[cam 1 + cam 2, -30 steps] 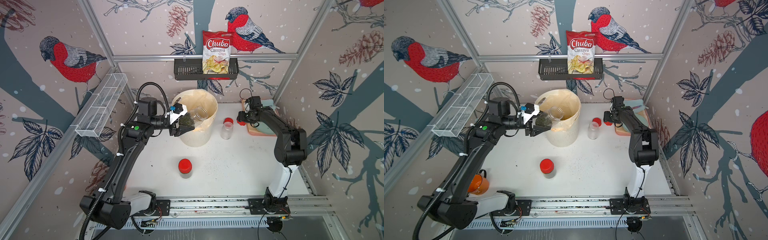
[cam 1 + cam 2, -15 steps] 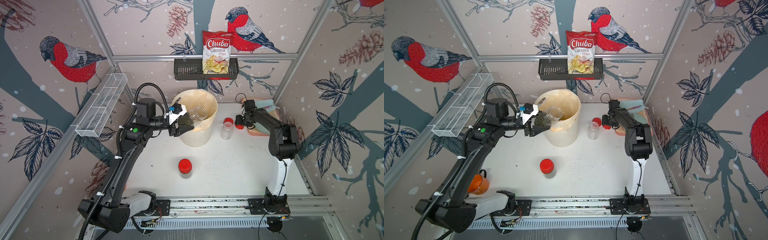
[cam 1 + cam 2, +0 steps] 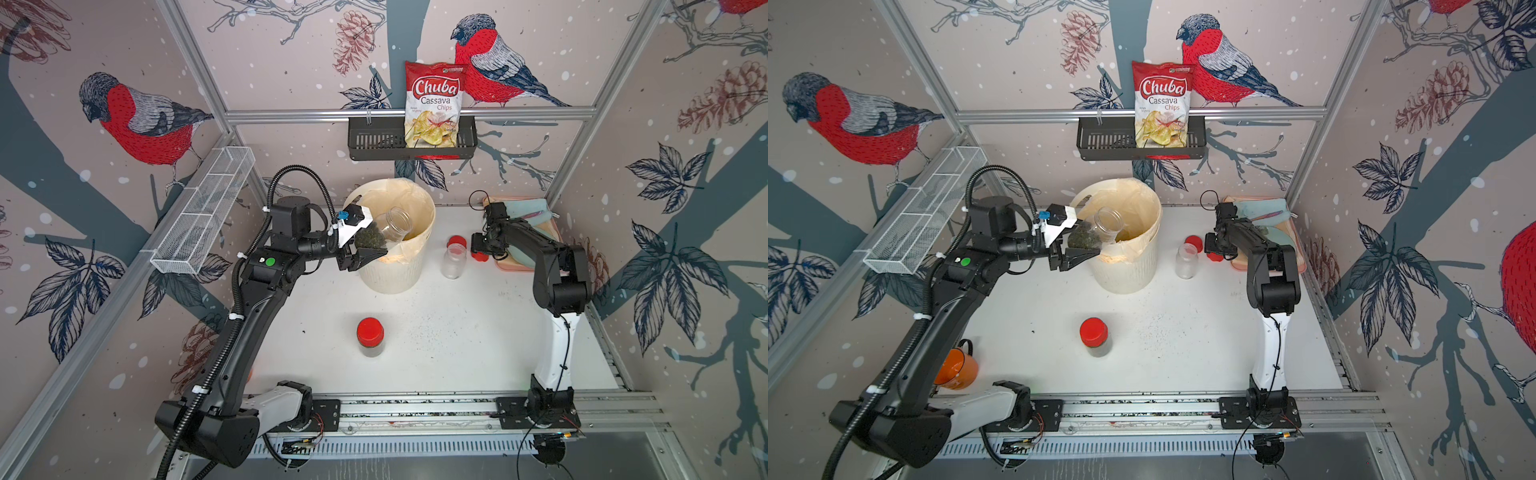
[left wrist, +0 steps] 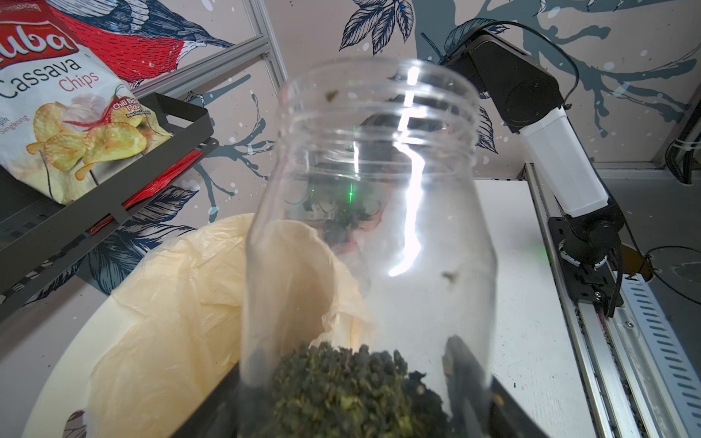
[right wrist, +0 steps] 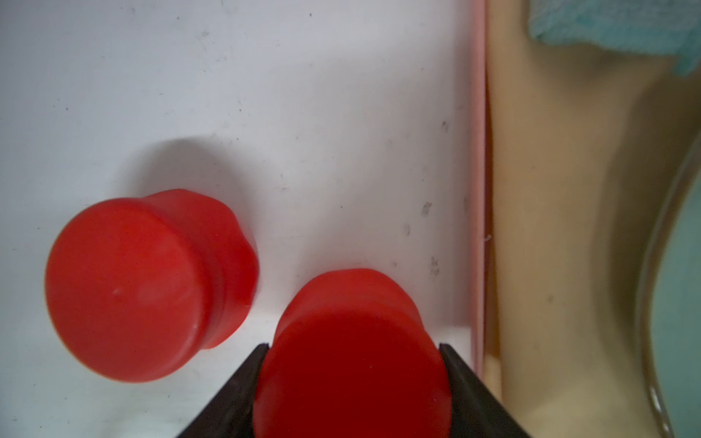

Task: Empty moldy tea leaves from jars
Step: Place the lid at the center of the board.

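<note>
Only the right arm has shifted. A second ago its elbow stood out nearer the side wall; now it is folded inward, and the right end effector [image 3: 480, 251] sits low at the rear of the worktop [image 3: 457, 332], just beside the tray [image 5: 531, 189]. The left arm and all three jars lie as they did.

The right end effector is pinching a red lid [image 5: 352, 360], one finger on each side of it. A second, loose lid [image 5: 144, 284] lies close by on the worktop. Most likely the held lid is being parked next to its mate, so both stay together and clear of the pouring.

The left end effector [image 3: 363, 243] is pressed tight on the base end of the tilted jar [image 3: 395, 224]. Gripping it there leaves the uncapped mouth free, and that mouth reaches in over the rim of the lined bin [image 3: 399, 274]. The tea leaves [image 3: 370, 239] sit in a dark clump at the base end, between the fingers in the left wrist view, with only a few bits stuck higher on the wall. The tilt looks too shallow to make them slide, so the mouth probably has to drop further.

An open jar [image 3: 453, 262] stands upright just beside the bin and looks empty. The capped jar [image 3: 370, 338] stands alone at the front middle of the worktop, well apart from the bin, with dark leaves inside, so it appears to be waiting its turn. Dark specks dot the worktop between it and the bin, which suggests these leaves scatter easily if the mouth strays past the rim.
</note>
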Robot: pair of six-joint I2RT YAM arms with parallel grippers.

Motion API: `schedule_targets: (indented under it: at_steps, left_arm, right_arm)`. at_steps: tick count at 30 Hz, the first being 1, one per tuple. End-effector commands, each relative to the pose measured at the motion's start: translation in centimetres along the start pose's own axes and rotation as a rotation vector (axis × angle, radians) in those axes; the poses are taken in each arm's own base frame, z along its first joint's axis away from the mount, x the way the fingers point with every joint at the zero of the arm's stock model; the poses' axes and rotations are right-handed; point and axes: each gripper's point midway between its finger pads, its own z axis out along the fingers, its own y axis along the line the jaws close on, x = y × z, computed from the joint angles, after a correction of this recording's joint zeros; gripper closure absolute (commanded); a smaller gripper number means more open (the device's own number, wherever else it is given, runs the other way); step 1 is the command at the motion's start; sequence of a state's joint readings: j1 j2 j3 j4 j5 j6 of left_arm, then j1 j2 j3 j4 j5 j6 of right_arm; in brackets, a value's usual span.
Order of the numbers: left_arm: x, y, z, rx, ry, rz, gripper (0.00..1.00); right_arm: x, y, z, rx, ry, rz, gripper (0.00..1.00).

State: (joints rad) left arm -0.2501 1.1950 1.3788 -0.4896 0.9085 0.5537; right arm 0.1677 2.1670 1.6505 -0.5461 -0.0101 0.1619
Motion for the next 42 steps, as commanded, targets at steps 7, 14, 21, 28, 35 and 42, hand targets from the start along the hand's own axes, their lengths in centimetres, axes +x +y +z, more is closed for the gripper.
schedule_targets:
  at_steps: [7,14,21,28,35,42]
  left_arm:
    - [-1.7,2.0,-0.6,-0.107,-0.019,0.055,0.36]
    - [-1.5,3.3,-0.6,-0.142,0.007,0.053,0.36]
    - [-0.9,4.9,-0.2,-0.139,0.051,0.019,0.36]
    - [-1.3,6.4,-0.4,-0.193,0.073,0.03,0.36]
    - [-1.2,9.0,-1.0,-0.324,0.132,0.057,0.35]
    - [-0.7,10.6,-1.3,-0.408,0.176,0.098,0.36]
  right_arm:
    - [-0.3,0.3,0.0,0.004,-0.013,0.0,0.45]
    - [-0.3,0.4,-0.1,0.001,-0.015,0.004,0.32]
    - [-0.6,0.6,-0.6,-0.009,-0.029,0.004,0.19]
    - [-1.2,0.8,-1.5,-0.019,-0.054,0.01,0.16]
    - [-2.4,0.5,-4.8,-0.06,-0.138,0.049,0.15]
    - [-2.9,0.4,-7.3,-0.096,-0.189,0.07,0.13]
